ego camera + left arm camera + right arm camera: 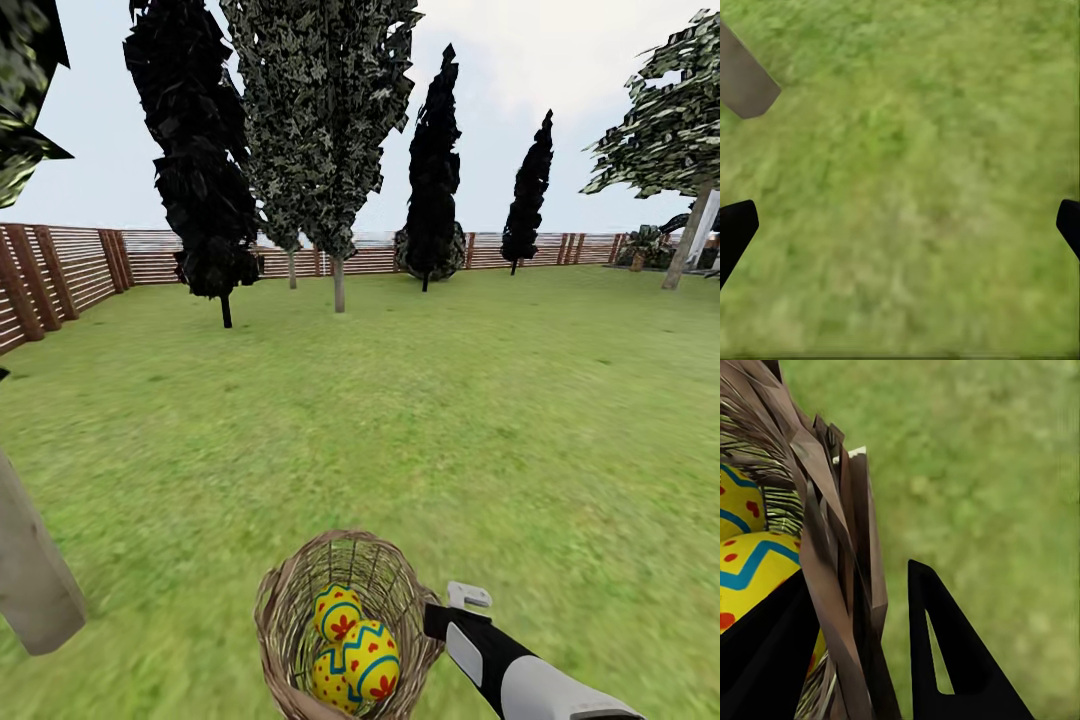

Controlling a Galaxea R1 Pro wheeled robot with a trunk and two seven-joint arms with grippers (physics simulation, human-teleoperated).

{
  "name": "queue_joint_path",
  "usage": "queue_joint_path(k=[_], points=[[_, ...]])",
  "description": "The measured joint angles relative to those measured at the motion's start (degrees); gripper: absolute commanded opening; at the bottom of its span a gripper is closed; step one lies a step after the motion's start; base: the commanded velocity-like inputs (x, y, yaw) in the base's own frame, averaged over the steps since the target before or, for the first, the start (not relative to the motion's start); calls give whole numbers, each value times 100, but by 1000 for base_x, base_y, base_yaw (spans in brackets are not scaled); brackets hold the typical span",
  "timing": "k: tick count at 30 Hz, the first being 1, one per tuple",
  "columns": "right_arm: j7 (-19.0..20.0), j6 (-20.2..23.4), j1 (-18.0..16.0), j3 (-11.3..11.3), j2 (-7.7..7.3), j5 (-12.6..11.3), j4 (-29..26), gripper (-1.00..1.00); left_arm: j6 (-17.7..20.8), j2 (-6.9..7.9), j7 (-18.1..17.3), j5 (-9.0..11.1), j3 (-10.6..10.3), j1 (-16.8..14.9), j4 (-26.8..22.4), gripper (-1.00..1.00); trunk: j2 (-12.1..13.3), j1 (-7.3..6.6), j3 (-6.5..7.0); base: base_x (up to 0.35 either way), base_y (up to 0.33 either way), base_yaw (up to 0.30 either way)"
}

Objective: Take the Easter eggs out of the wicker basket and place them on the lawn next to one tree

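A: Head view, low centre: the wicker basket [345, 625] is held above the lawn [420, 420], tilted a little toward the camera, and all three Easter eggs [352, 650] are inside it, piled together and touching.

B: And the right gripper [440, 622] is right at the rim on the basket's right side. On the right wrist view the braided rim [844, 585] runs straight between the two dark fingers [945, 660], one inside the basket against a yellow egg [754, 577], one outside over grass.

A: So is it clamped on that rim?

B: The fingers straddle the wicker with very little gap, and the rim looks pinched (the weave hides the inner pad, mind you). I'd call it closed on the rim.

A: The left gripper [900, 225]?

B: Spread wide. On the left wrist view just two black fingertips [735, 229] at opposite edges, bare grass between, nothing held. A pale grey-tan trunk [746, 79] cuts the corner there.

A: The same pale trunk [35, 575] stands at the head view's left edge, near the basket. Farther back there's a speckled green tree [325, 130], black cypress-like trees [195, 150] beside it, and the slatted brown fence [60, 270] enclosing the garden.
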Motion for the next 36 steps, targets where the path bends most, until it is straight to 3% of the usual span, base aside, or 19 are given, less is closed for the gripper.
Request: queue_joint_path(k=[5,36], points=[[0,0,1,7,9,1,8,-100,-163,0,-27,10,0,-1,90,100,-201,110,-90,0,0,0],[-18,62,1,-40,9,-16,26,-100,-180,0,-32,7,6,0,96,100,-1444,791,-646,0,0,0]])
